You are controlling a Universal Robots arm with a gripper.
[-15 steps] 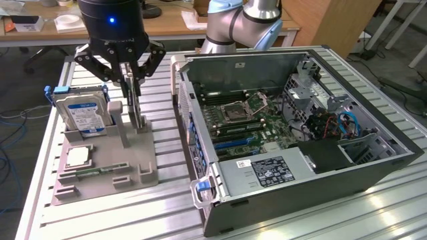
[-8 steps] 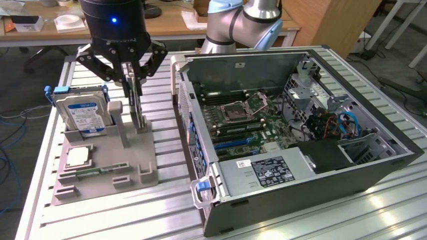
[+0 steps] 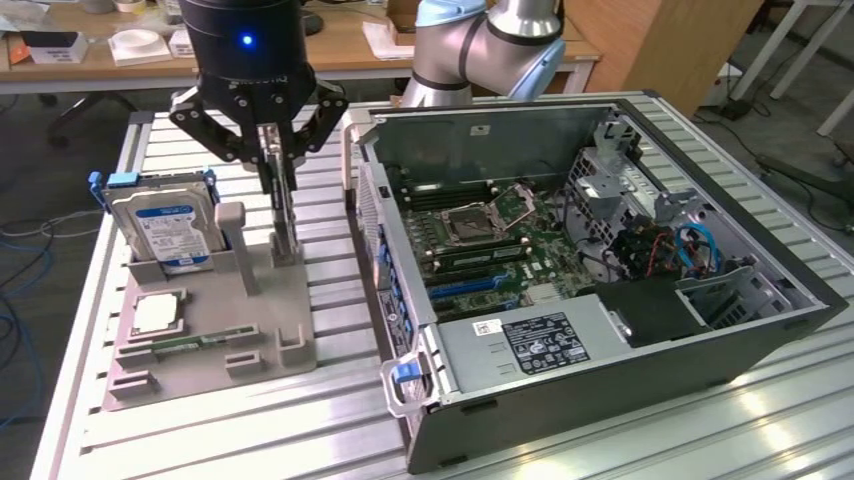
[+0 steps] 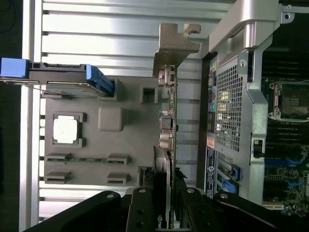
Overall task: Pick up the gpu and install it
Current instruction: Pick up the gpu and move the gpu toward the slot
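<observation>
The end effector [image 3: 274, 160] gripped the top edge of the gpu [image 3: 282, 225], which stood upright on the grey holder [image 3: 274, 320]. From the wrist, its silvery bracket [image 4: 176, 41] showed, just beside the computer case [image 4: 231, 96].

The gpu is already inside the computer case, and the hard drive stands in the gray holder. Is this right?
No: the gpu stands in the gray holder too, outside the computer case, as the exterior view shows. The hard drive part is right.
</observation>
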